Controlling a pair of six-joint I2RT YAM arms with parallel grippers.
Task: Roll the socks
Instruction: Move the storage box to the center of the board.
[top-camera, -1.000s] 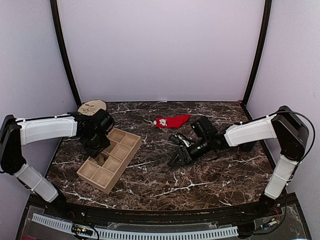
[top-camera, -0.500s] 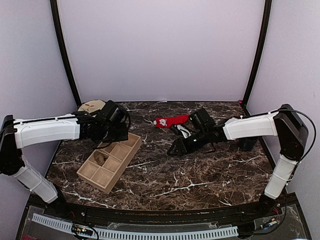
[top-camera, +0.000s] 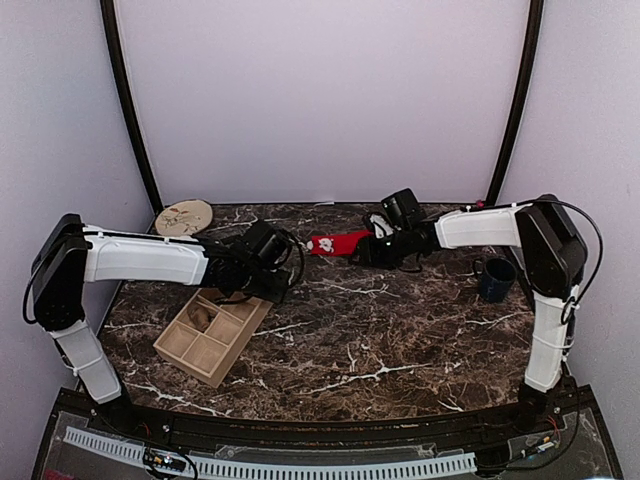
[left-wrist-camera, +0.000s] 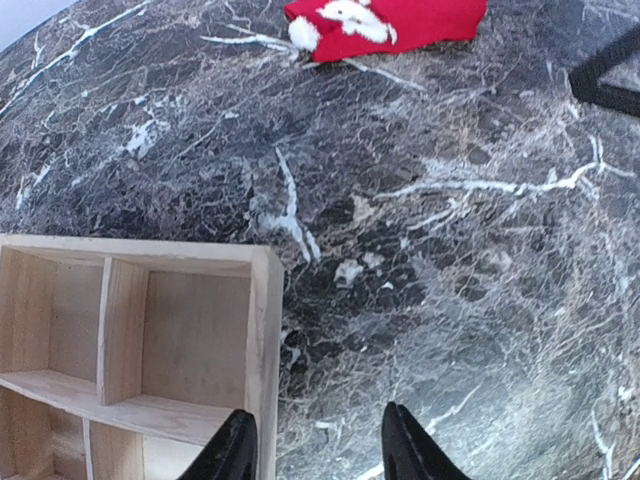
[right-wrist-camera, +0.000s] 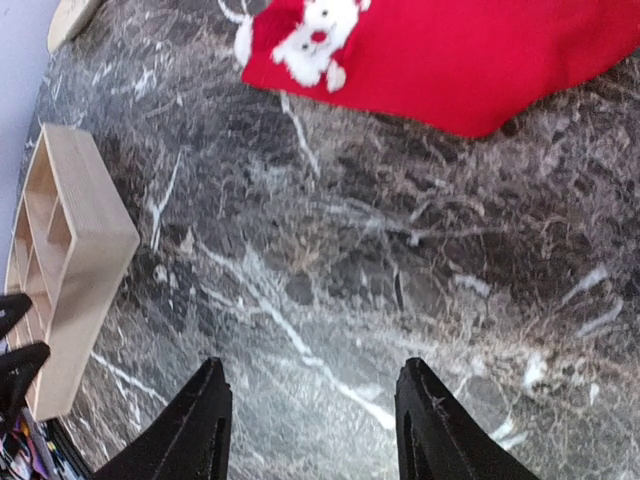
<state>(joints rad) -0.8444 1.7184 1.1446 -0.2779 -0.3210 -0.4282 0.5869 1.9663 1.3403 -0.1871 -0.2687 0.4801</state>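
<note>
Meanwhile both arms neared the red sock (top-camera: 343, 242).

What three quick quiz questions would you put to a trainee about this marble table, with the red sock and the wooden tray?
1. Fill in: the white patch on the bright red fabric sock sits at the end toward the ___ arm.
2. True or false: the right gripper is gripping the sock.
3. Which is closest to the light wooden compartment tray? A the left gripper; B the dark blue mug; C the sock.
Key: 1 left; 2 false, it is open and empty; 3 A.
</note>
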